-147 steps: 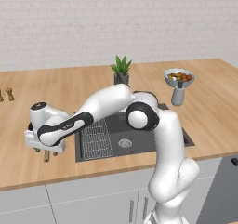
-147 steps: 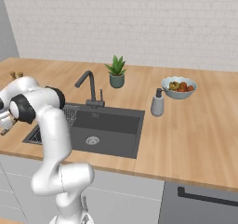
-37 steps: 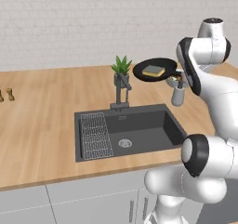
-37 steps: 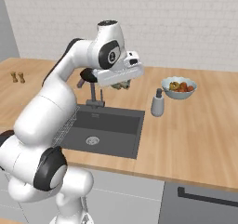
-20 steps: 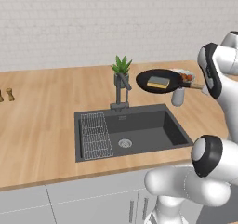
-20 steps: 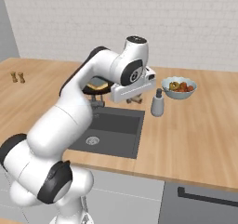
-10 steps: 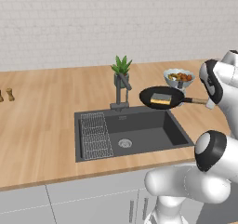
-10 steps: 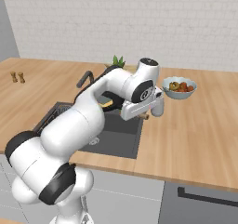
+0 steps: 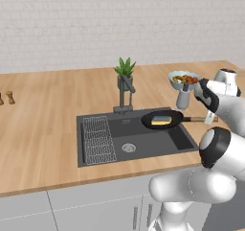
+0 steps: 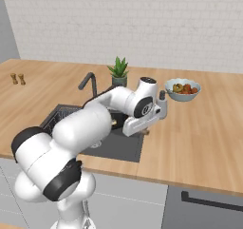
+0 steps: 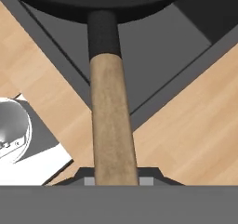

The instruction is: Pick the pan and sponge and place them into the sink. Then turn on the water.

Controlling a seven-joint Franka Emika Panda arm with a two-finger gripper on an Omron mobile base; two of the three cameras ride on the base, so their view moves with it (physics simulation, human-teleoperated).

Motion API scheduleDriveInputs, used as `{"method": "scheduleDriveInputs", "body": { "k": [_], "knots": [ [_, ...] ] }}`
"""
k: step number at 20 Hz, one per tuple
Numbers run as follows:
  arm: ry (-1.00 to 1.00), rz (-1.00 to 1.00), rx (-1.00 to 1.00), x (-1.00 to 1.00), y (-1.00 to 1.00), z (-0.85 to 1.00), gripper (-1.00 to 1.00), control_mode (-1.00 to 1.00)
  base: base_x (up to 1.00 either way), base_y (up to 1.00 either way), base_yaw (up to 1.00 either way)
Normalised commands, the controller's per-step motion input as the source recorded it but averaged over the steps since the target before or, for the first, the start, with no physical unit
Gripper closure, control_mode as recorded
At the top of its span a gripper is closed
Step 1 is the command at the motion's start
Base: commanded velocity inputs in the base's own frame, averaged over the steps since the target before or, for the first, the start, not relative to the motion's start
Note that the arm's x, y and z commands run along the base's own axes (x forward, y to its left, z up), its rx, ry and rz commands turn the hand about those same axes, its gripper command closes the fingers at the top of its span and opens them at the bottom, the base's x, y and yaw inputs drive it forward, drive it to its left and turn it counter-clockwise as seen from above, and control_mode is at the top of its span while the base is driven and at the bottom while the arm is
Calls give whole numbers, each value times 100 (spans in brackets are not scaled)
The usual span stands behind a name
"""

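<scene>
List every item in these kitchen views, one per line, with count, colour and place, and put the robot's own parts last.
Round black frying pan with wooden handle: one, held over the sink's right end.
Yellowish rectangular sponge: one, lying inside the pan.
Dark grey recessed sink: one, set in the wooden counter.
Wire rack: one, grey, sink's left side.
Grey faucet: one, behind the sink; no water running.
Potted green plant: one, behind the faucet.
Fruit bowl: one, pale, right of the sink.
Small brown shakers: two, far left of the counter.
Gripper: one, white, shut on the pan's handle.
</scene>
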Motion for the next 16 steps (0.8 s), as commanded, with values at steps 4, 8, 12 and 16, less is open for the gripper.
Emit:
{"method": "scheduleDriveInputs", "body": {
  "k": [4, 8, 12, 16],
  "knots": [
    [19, 0, 0, 59, 1, -30, 100, -100, 0, 0, 0],
    [13, 0, 1, 39, 11, -33, 100, -100, 0, 0, 0],
    [2, 0, 8, 21, 21, -6, 100, -100, 0, 0, 0],
    [0, 0, 9, 0, 42, -16, 100, -100, 0, 0, 0]
  ]
}}
